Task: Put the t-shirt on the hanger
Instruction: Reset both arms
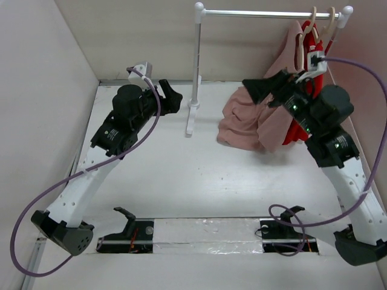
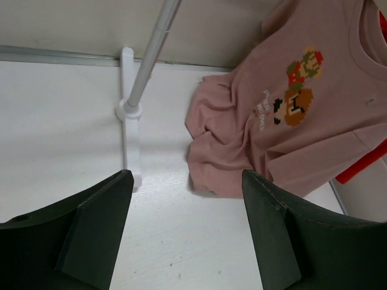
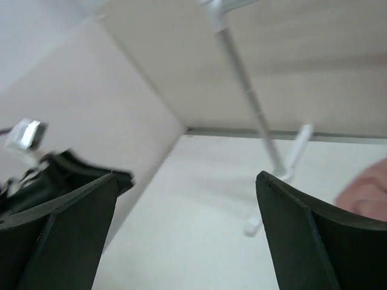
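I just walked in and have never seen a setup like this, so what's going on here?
Two robot arms are working on hanging up clothes. The pink t-shirt hangs at the right end of the rail, apparently on a pale wooden hanger, with its lower part bunched on the table. A red garment hangs behind it. The right arm's fingers, close to the shirt, are open and hold nothing. The left arm's fingers, over by the rack's post, are open and empty too.
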